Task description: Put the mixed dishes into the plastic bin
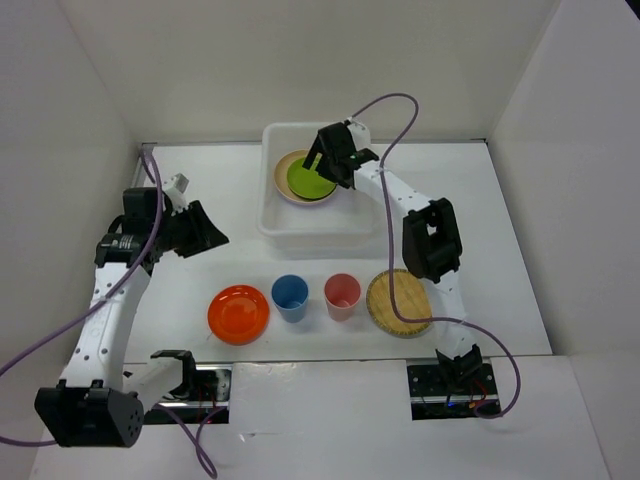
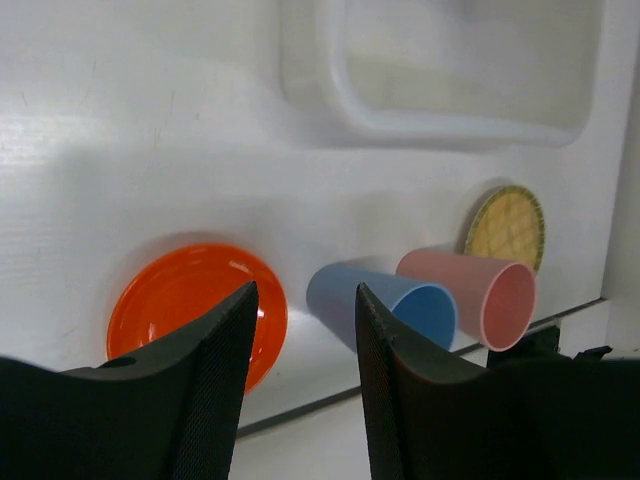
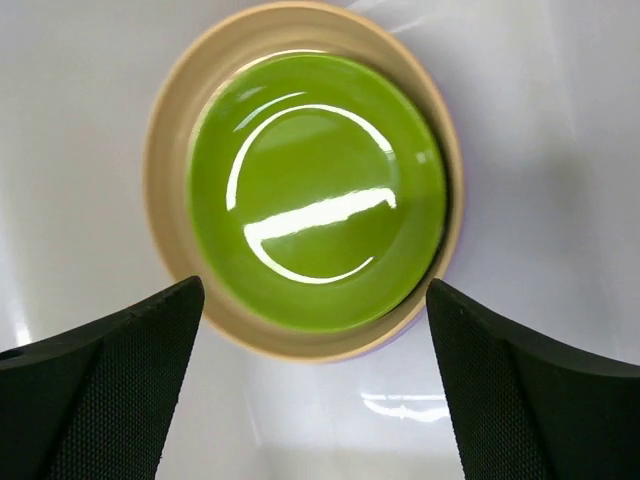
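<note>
The plastic bin (image 1: 315,238) stands at the back middle of the table. Inside it a lime green plate (image 1: 308,180) (image 3: 315,190) lies on a pale yellow plate (image 1: 283,172) (image 3: 165,190). My right gripper (image 1: 322,160) (image 3: 315,290) hangs just above them, open and holding nothing. In a row at the front stand an orange plate (image 1: 238,313) (image 2: 190,305), a blue cup (image 1: 290,297) (image 2: 385,305), a pink-red cup (image 1: 342,295) (image 2: 470,290) and a woven tan disc (image 1: 399,302) (image 2: 505,228). My left gripper (image 1: 212,230) (image 2: 305,295) is open and empty, above the table left of the bin.
White walls enclose the table on the left, back and right. The right arm's elbow (image 1: 430,240) rises just behind the woven disc, and its purple cable (image 1: 395,290) crosses over the disc. The bin's rim (image 2: 340,90) shows in the left wrist view.
</note>
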Motion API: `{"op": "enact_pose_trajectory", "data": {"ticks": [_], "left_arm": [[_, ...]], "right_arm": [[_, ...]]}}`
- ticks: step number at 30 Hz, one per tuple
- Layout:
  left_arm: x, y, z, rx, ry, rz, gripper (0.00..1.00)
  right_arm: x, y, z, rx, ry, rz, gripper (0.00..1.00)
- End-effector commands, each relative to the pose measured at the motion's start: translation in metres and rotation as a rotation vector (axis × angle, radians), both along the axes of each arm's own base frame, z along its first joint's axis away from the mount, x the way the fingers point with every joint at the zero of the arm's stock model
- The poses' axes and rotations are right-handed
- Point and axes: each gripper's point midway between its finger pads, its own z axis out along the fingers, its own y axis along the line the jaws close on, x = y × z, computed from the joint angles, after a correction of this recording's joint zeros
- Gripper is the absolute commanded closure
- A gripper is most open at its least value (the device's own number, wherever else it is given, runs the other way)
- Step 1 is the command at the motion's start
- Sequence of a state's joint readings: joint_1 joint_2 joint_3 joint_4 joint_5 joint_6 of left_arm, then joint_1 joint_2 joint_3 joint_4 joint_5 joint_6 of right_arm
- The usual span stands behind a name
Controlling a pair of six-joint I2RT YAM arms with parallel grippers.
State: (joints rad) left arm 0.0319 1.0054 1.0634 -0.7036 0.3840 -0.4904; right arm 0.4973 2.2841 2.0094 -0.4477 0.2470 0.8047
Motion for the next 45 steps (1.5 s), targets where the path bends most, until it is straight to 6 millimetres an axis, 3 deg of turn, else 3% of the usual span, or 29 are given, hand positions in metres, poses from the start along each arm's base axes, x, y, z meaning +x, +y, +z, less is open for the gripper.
{"op": "enact_pose_trajectory", "data": {"ticks": [1, 3, 4, 6, 7, 8, 12, 17, 22, 28, 29, 38, 40, 41, 42, 45], "left_arm": [[-0.015, 0.003, -0.039, 0.049, 0.136, -0.065, 0.49], [-0.016, 0.004, -0.053, 0.068, 0.181, -0.091, 0.49], [-0.018, 0.002, -0.054, 0.068, 0.19, -0.1, 0.49], [-0.017, -0.005, -0.056, 0.058, 0.176, -0.144, 0.49], [-0.019, -0.016, -0.051, 0.019, 0.162, -0.192, 0.49], [-0.021, -0.021, -0.049, 0.004, 0.151, -0.225, 0.5], [-0.038, -0.052, -0.052, -0.054, 0.165, -0.41, 0.56], [-0.04, -0.072, -0.058, 0.008, 0.201, -0.439, 0.59], [-0.04, -0.096, -0.064, 0.084, 0.23, -0.469, 0.6], [-0.041, -0.108, -0.077, 0.204, 0.256, -0.467, 0.6], [-0.042, -0.11, -0.077, 0.207, 0.261, -0.459, 0.59], [-0.043, -0.111, -0.113, 0.417, 0.346, -0.407, 0.59], [-0.043, -0.107, -0.12, 0.473, 0.356, -0.397, 0.68], [-0.044, -0.109, -0.12, 0.492, 0.354, -0.402, 0.84], [-0.042, -0.107, -0.123, 0.505, 0.364, -0.387, 0.9], [-0.041, -0.103, -0.114, 0.543, 0.355, -0.372, 1.0]], "right_arm": [[-0.014, 0.009, 0.134, 0.007, -0.232, 0.05, 0.03], [-0.021, 0.009, 0.156, 0.005, -0.271, 0.093, 0.02], [-0.029, 0.01, 0.18, 0.031, -0.31, 0.125, 0.02], [-0.04, 0.008, 0.188, 0.018, -0.327, 0.174, 0.02], [-0.052, 0.005, 0.208, 0.032, -0.355, 0.198, 0.02], [-0.059, 0.003, 0.199, 0.02, -0.338, 0.214, 0.02], [-0.092, -0.016, 0.202, 0.002, -0.35, 0.237, 0.02], [-0.123, -0.041, 0.194, -0.029, -0.334, 0.22, 0.02], [-0.127, -0.065, 0.174, -0.027, -0.301, 0.204, 0.02], [-0.129, -0.079, 0.161, -0.025, -0.271, 0.185, 0.02], [-0.13, -0.077, 0.168, -0.005, -0.286, 0.186, 0.02], [-0.133, -0.088, 0.166, 0.007, -0.285, 0.18, 0.02], [-0.134, -0.092, 0.166, 0.019, -0.282, 0.174, 0.02], [-0.134, -0.092, 0.166, 0.019, -0.281, 0.174, 0.02], [-0.134, -0.092, 0.166, 0.019, -0.281, 0.174, 0.02], [-0.134, -0.096, 0.164, 0.018, -0.281, 0.165, 0.02]]}}
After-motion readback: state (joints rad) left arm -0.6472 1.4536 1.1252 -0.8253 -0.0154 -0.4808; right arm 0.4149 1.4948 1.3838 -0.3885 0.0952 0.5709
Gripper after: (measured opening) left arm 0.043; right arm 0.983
